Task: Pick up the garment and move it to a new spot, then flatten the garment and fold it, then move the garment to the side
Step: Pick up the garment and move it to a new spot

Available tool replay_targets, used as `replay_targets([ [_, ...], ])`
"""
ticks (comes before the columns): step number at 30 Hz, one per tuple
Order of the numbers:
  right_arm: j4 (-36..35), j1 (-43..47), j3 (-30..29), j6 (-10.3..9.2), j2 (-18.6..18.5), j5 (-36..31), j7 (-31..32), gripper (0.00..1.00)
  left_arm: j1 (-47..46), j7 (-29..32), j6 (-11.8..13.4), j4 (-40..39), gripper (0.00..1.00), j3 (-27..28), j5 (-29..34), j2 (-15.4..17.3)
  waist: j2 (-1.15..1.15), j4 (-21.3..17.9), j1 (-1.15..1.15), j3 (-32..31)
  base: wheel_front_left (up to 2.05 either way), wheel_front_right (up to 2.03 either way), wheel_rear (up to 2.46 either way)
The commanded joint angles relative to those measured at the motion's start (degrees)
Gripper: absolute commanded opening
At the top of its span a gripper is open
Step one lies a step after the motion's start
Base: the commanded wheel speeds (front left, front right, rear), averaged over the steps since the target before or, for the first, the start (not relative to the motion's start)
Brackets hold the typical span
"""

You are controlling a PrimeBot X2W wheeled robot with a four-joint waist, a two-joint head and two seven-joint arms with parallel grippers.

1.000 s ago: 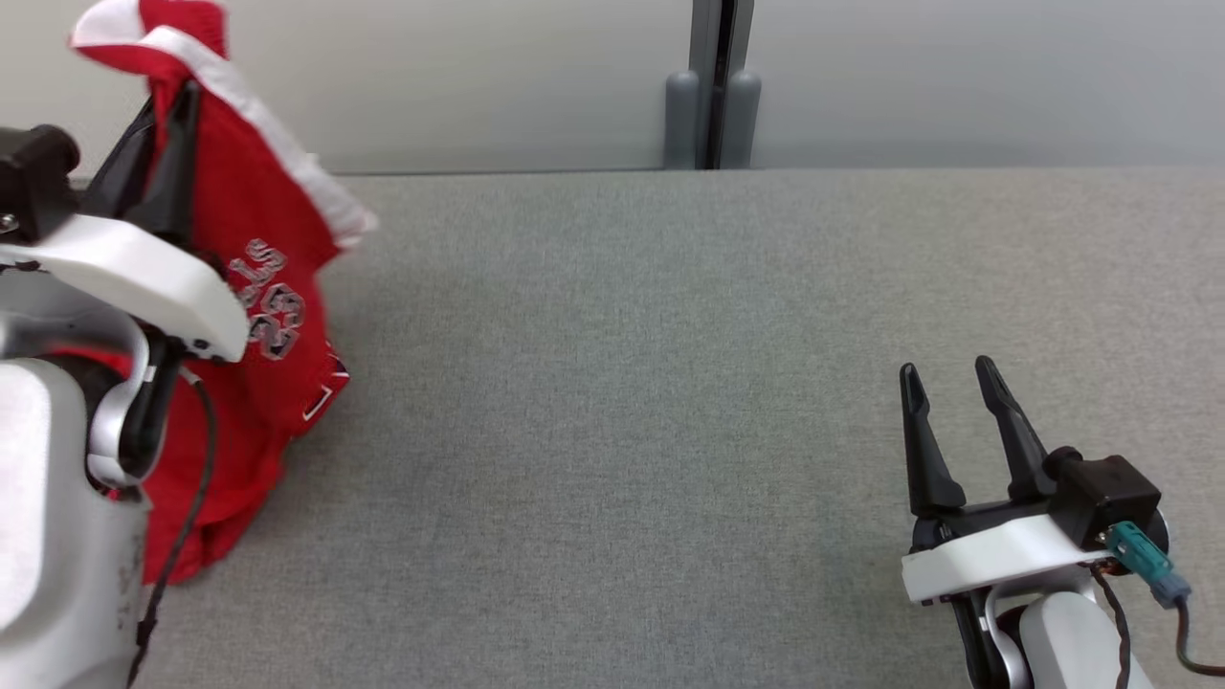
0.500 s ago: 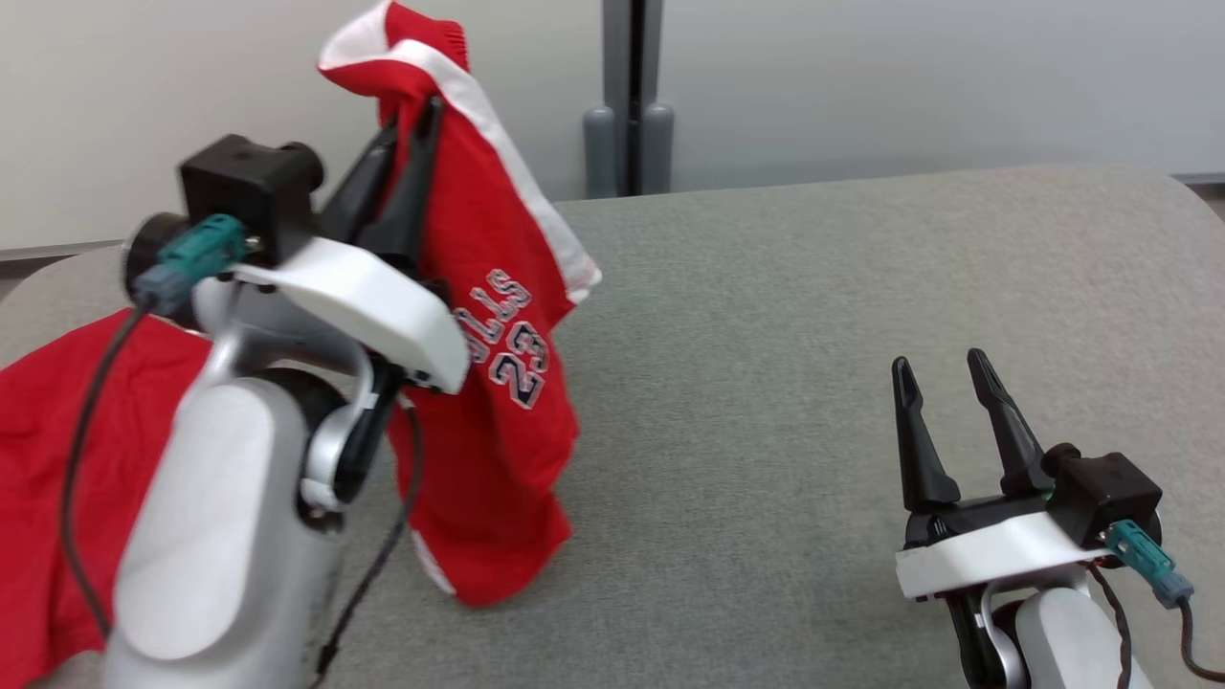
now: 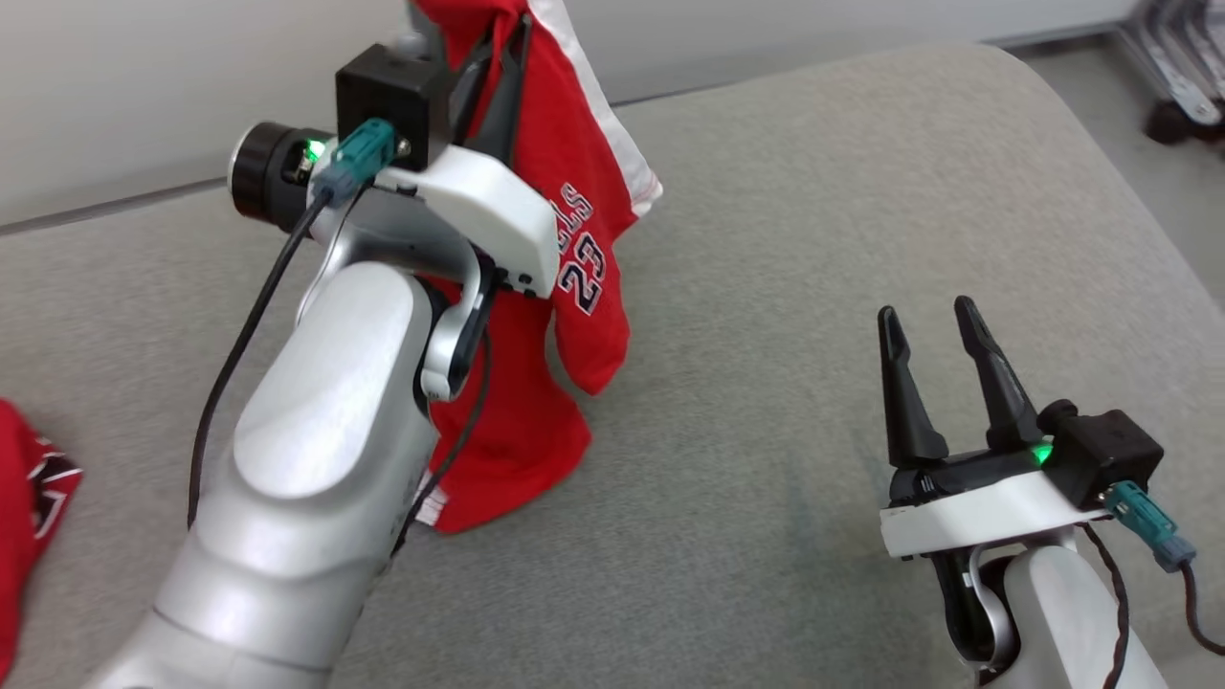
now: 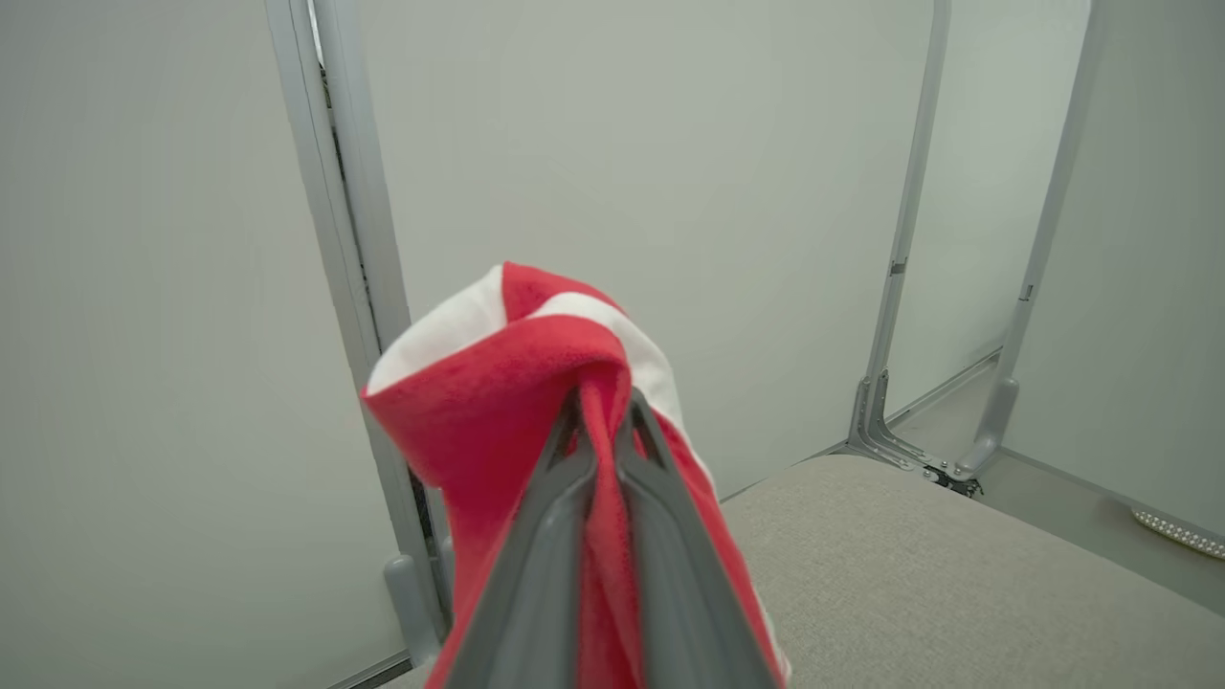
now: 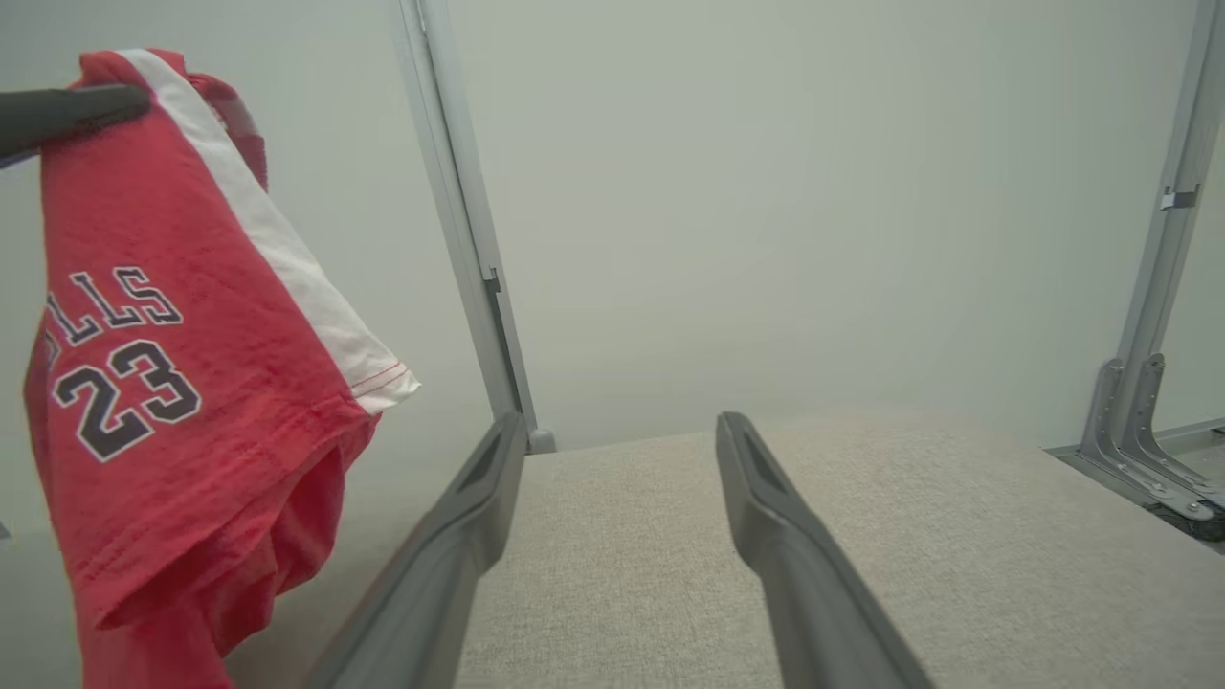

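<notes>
Carrying the red garment (image 3: 574,144) pinched at its white-trimmed edge, my left gripper (image 4: 598,407) has swung from the table's left end toward the middle within the past second, the head camera turning with it. The cloth hangs bunched, its lower hem apparently brushing the grey table (image 3: 861,191). Relocation looks nearly done, with flattening next. My right gripper (image 3: 924,308) waits nearby, jaws parted, holding nothing. A second red cloth (image 3: 24,498) lies far left. The tabletop, not any bin, receives the garment.
</notes>
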Motion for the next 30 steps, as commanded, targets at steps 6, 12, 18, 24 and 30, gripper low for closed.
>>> replay_targets([
  [6, -0.80, -2.79, 1.82, 0.00, -0.08, 1.44, -0.35, 1.00, -8.30, -5.65, 1.20, 15.74, 1.00, -2.52, 0.98, 0.14, 0.00, -6.70, 0.00, 5.24, 0.00, 0.00, 0.00],
  [12, -1.06, -2.60, 0.86, 0.00, -0.05, 1.34, -0.36, 1.00, -10.95, -10.72, 0.97, 23.26, 1.00, -3.72, -0.93, 0.20, 0.00, -5.38, 0.00, 5.79, 0.00, 0.00, 0.00],
  [18, -0.11, -0.69, -0.76, 0.00, -0.09, -0.94, -0.36, 1.00, -8.88, -16.70, -0.11, 25.75, 1.00, -1.95, -3.78, 0.88, 0.00, 0.52, 0.00, 2.68, 0.00, 0.00, 0.00],
  [24, 1.22, 2.30, -2.37, 0.00, -0.12, -3.40, -0.36, 1.00, 0.52, -18.08, -1.81, 20.19, 1.00, 0.69, -5.24, 5.10, 0.00, 7.65, 0.00, -2.77, 0.00, 0.00, 0.00],
  [30, 2.69, 6.14, -2.87, -0.01, -0.14, -4.99, -0.35, 1.00, 16.98, -18.09, -2.10, 9.05, 1.00, 2.53, -5.69, 8.24, 0.00, 13.43, 0.00, -7.87, 0.00, 0.00, 0.00],
])
